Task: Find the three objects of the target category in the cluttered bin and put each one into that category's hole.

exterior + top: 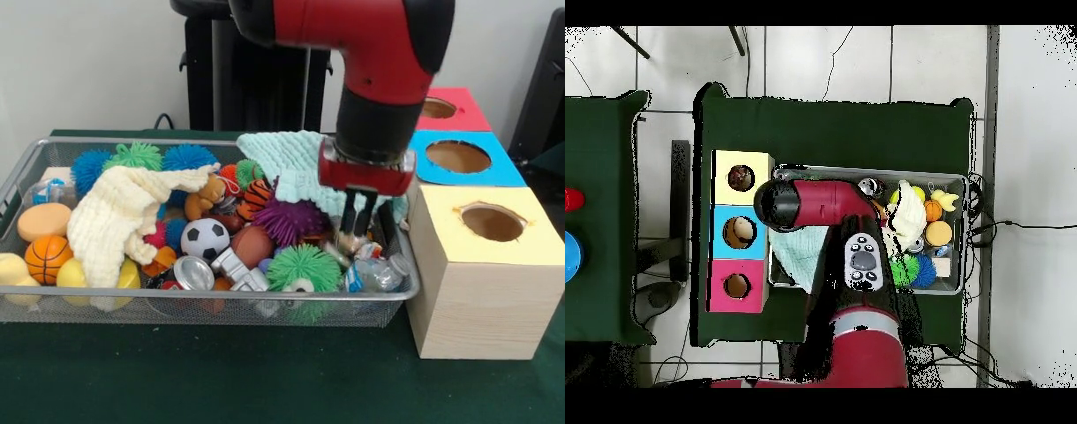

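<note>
A wire mesh bin (221, 299) holds a heap of toys. Among them are blue (187, 157), green (304, 265) and purple (288, 219) spiky balls, a soccer ball (205, 238), a basketball (46, 256), a brown football (252, 246), a tiger toy (257, 197), a can (192, 273) and a plastic bottle (380, 270). My gripper (358, 231) reaches down into the bin's right end, beside the purple spiky ball, and its tips are sunk in the clutter. In the overhead view the arm (827, 204) covers the gripper.
Three boxes with round holes stand right of the bin: yellow-topped (490, 221), blue (459, 157) and red (446, 108). A cream cloth (124, 216) drapes over the bin's left half. A mint cloth (282, 159) lies at its back. The bin (965, 235) sits beside the boxes (739, 232) in the overhead view.
</note>
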Motion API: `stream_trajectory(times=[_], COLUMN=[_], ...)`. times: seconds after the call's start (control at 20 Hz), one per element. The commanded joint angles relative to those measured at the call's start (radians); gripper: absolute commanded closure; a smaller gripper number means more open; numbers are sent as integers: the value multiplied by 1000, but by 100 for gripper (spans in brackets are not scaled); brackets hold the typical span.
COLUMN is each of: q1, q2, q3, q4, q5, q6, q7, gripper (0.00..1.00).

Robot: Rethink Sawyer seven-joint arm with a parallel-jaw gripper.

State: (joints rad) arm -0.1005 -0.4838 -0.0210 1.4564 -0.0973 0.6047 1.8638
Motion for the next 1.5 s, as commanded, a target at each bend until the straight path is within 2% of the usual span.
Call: stream_trajectory(times=[0.05,0.25,0.35,0.55,0.9,1.25,1.5], q1=[-69,-81,-84,-81,-48,-2,-3], q2=[-141,-152,-167,-153,2,55,72], q3=[80,88,92,91,62,14,12], q4=[143,161,198,213,123,60,51], q5=[58,62,64,54,-4,4,15], q6=[186,177,158,118,-50,-75,-89], q7=[20,21,29,44,101,143,130], gripper=[100,100,100,100,100,100,100])
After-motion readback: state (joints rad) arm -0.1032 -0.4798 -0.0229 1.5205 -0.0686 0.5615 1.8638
